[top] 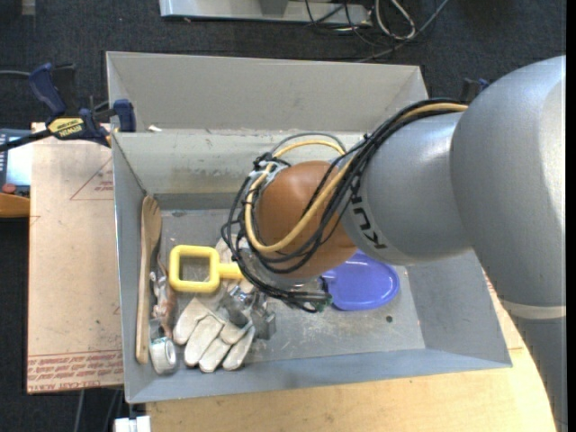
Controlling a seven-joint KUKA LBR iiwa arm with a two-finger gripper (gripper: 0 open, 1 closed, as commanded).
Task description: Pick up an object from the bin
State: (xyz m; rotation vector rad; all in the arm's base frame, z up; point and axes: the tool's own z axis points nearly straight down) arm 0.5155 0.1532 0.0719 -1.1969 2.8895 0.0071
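Note:
My gripper (250, 311) pokes out from under the arm's orange dome, low in the front left part of the bin. It sits right over the palm of a white work glove (207, 336) that lies flat on the bin floor. A yellow plastic piece with a square loop handle (193, 269) lies just behind the glove, its right end running under the gripper body. Nothing shows between the gripper's tips, which are partly hidden by cables.
A blue-violet flat lid (367, 286) lies to the right, partly under the arm. A long wooden spoon (147, 268) rests along the left wall. A small metal ring-shaped part (163, 356) sits in the front left corner. The arm covers the bin's middle.

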